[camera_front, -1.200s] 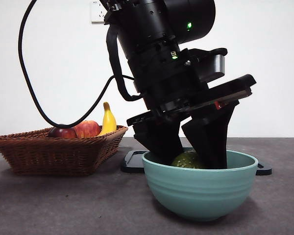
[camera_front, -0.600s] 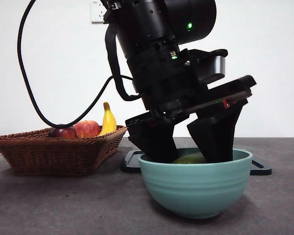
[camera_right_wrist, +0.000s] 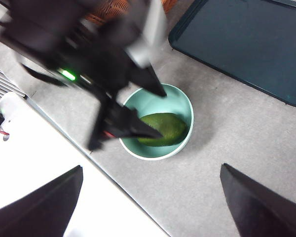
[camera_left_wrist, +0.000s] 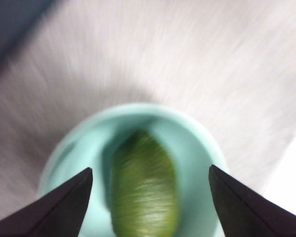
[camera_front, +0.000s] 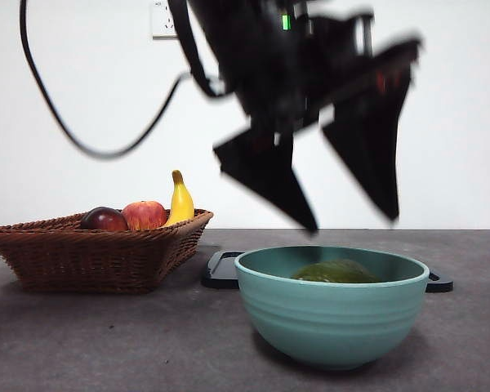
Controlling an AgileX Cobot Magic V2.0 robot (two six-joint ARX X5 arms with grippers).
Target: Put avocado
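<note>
The avocado [camera_front: 336,272], dark green and oval, lies free inside the teal bowl [camera_front: 331,314]. My left gripper [camera_front: 351,222] hangs open just above the bowl, blurred by motion, with nothing between its jaws. From the left wrist view I look straight down on the avocado [camera_left_wrist: 144,192] in the bowl [camera_left_wrist: 138,108], framed by the open left gripper [camera_left_wrist: 151,168]. My right gripper [camera_right_wrist: 152,167] is open and empty, high above the table; its view shows the avocado [camera_right_wrist: 160,128], the bowl [camera_right_wrist: 180,106] and the left gripper [camera_right_wrist: 162,114] over them.
A wicker basket [camera_front: 98,249] stands at the left with a red apple [camera_front: 145,215], a banana [camera_front: 180,200] and a dark red fruit [camera_front: 104,219]. A dark flat tray [camera_front: 220,269] lies behind the bowl, also in the right wrist view [camera_right_wrist: 246,44].
The left gripper has risen out of the bowl, its jaws spread apart. The avocado stayed behind in the bowl, which sits slightly differently than before.
</note>
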